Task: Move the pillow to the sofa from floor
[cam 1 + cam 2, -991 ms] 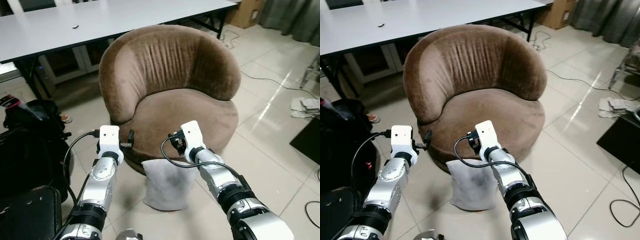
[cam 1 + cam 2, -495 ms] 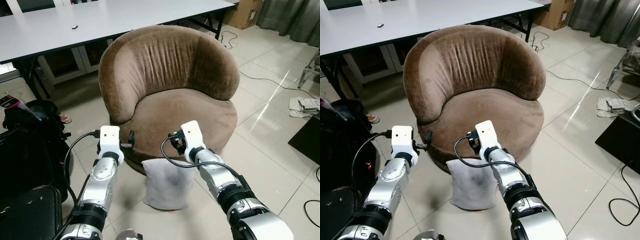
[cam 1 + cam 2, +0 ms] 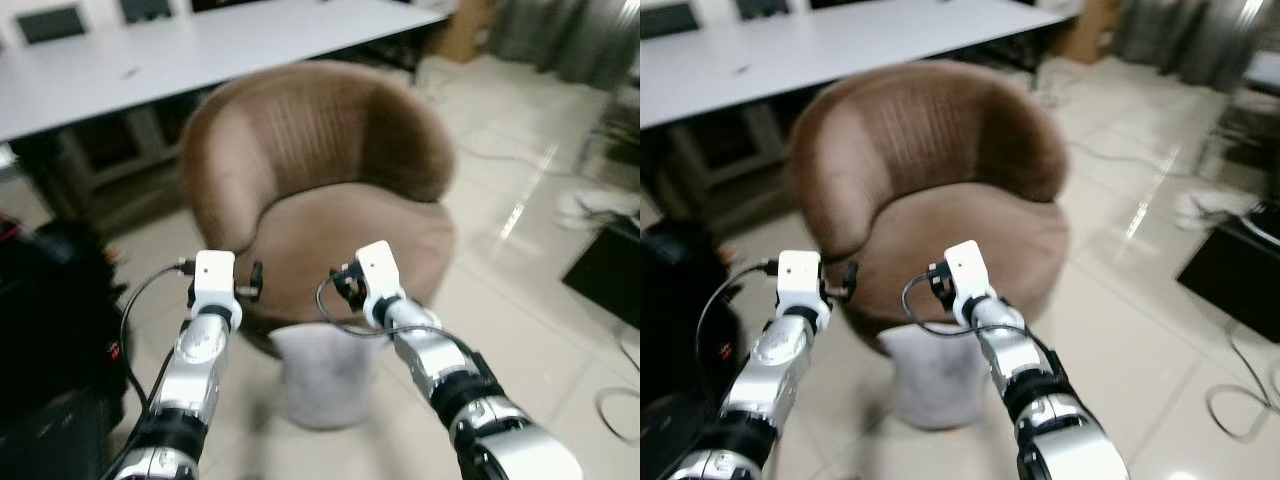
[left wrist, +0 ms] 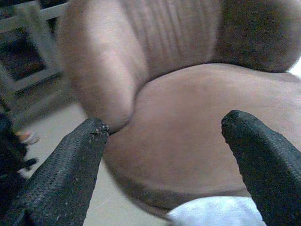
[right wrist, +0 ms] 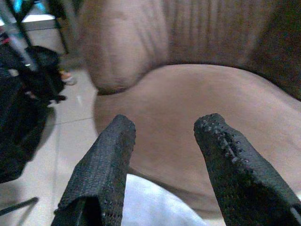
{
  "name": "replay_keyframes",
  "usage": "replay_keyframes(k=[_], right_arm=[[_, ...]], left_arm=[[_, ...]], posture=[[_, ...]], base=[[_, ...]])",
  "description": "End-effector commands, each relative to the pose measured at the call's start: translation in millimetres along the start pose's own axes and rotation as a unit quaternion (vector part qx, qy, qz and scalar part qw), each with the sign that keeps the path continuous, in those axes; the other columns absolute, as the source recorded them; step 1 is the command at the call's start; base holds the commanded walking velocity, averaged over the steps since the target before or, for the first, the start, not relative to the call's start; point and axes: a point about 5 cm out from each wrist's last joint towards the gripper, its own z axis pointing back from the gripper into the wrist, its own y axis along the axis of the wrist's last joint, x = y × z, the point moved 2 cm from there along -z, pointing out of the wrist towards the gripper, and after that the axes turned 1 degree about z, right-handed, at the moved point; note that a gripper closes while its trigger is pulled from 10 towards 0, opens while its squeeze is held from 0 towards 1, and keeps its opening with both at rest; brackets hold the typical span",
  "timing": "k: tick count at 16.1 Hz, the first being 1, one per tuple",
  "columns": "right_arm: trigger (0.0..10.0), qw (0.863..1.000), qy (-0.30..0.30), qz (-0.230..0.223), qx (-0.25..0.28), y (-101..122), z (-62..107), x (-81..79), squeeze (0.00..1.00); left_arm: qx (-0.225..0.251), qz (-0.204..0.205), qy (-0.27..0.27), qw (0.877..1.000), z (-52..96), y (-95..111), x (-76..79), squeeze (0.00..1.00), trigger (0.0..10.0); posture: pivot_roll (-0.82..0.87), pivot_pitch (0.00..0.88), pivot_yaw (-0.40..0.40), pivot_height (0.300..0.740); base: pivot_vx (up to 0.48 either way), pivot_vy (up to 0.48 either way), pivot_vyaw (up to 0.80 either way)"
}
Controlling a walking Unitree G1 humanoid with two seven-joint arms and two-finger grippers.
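Observation:
A pale grey pillow (image 3: 325,375) stands on the tiled floor, leaning against the front of a round brown sofa chair (image 3: 340,200). Both arms reach forward above the pillow. My left gripper (image 4: 165,123) is open, held just over the pillow's left top corner and facing the sofa seat; the pillow's top edge (image 4: 216,212) lies below its fingers. My right gripper (image 5: 166,121) is open too, over the pillow's right top corner, with the pillow (image 5: 150,202) under its fingers. Neither holds anything. The head views are blurred.
A long grey table (image 3: 200,50) stands behind the sofa. Black bags (image 3: 50,300) sit on the floor at the left. A black box (image 3: 605,270) and cables lie on the tiles at the right.
The whole picture has shifted and blurred, so the camera has moved. Both arms hold about the same pose over the pillow, which stays on the floor.

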Motion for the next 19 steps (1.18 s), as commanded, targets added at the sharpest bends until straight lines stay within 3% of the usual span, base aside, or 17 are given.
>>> replay_keyframes(k=[1, 6, 8, 11, 14, 19], right_arm=[[10.0, 1.0, -0.004, 0.001, -0.005, -1.9, 1.6, 4.3, 0.0], [10.0, 1.0, 0.0, 0.003, -0.007, -3.0, 2.0, 3.3, 0.0], [10.0, 1.0, 0.003, 0.004, -0.009, -4.2, 2.4, 2.8, 0.0], [10.0, 1.0, 0.005, 0.005, -0.01, -4.8, 2.5, 2.3, 0.0], [10.0, 1.0, 0.005, 0.005, -0.012, -5.6, 3.0, 3.0, 0.0], [10.0, 1.0, 0.006, 0.008, -0.019, -7.2, 3.3, 3.5, 0.0]], left_arm=[[0.001, 0.0, -0.007, 1.0, -0.9, 2.0, 6.4, 0.0, 10.0], [0.0, 0.006, 0.001, 1.0, -0.2, 0.8, 6.2, 0.0, 10.0], [0.002, 0.018, 0.011, 1.0, 0.4, 0.3, 5.5, 0.0, 10.0], [-0.002, 0.031, 0.01, 0.999, 0.9, -1.5, 6.2, 0.0, 10.0], [-0.003, 0.019, 0.012, 1.0, 1.5, -1.9, 8.5, 0.0, 10.0], [-0.007, 0.012, 0.01, 1.0, 2.2, -4.0, 11.2, 0.0, 10.0]], posture=[[-0.07, 0.0, 0.014, 0.74], [-0.07, 0.0, 0.007, 0.74], [-0.06, 0.0, 0.003, 0.74], [-0.06, 0.0, 0.0, 0.74], [-0.06, 0.0, 0.0, 0.74], [-0.06, 0.0, 0.002, 0.74]], base=[[0.259, -0.401, 0.0], [0.262, -0.4, 0.0], [0.247, 0.0, 0.0], [0.0, 0.0, 0.0], [0.0, 0.0, 0.0], [0.0, -0.422, 0.0]])
